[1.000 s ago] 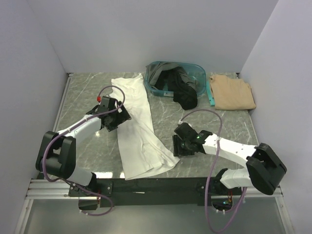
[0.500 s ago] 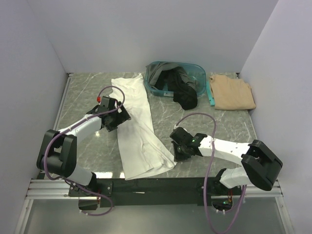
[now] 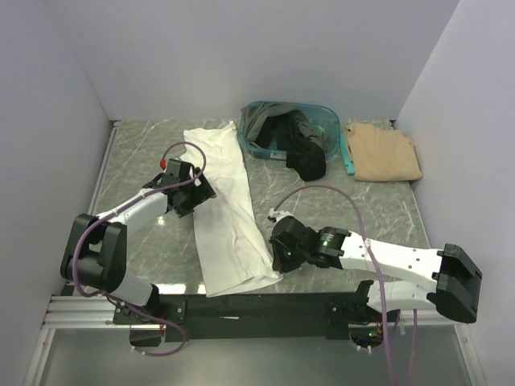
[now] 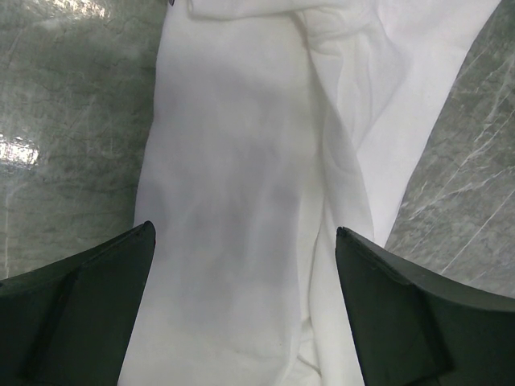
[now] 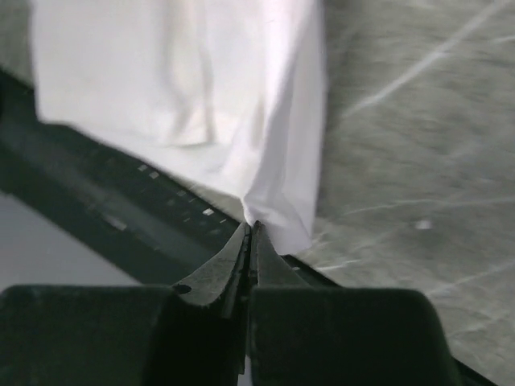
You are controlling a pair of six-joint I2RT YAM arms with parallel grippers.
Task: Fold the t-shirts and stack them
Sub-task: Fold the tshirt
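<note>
top view: the white shirt [image 3: 229, 209] lay lengthwise left of the table's [image 3: 394, 209] centre, running from 11 toward 6 o'clock. dark shirts [image 3: 298, 149] sat heaped in the basket [image 3: 336, 129] at 12 o'clock, with a tan shirt [image 3: 385, 153] at 1.

left wrist view: the left gripper [image 4: 245, 241] hung over the white shirt, fingers spread wide.

right wrist view: the right gripper [image 5: 251, 229] had its jaws pressed together, pinching the white shirt's near corner.

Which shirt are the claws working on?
The long white t-shirt spread mid-table; the tan one lies folded at far right, the dark ones are heaped in the teal basket.
</note>
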